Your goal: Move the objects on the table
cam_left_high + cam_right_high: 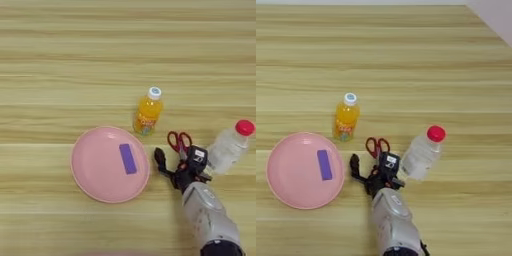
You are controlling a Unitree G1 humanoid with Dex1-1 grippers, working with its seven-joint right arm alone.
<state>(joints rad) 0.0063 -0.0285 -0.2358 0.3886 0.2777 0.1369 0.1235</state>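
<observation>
Pink plate (95, 175) lower left holds purple rectangle (128, 158); gripper (175, 159) spread open at scissors (179, 141), grasping nothing; clear bottle (229, 147) right, orange bottle (148, 112) centre.

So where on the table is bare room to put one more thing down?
The far half of the table, beyond the orange bottle, is bare, and so is the near left corner beside the pink plate. It is crowded around the gripper, between scissors and clear bottle.

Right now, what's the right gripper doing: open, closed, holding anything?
Right gripper: open and empty, one black finger spread to the left, the other beside the red-handled scissors. It holds nothing.
</observation>
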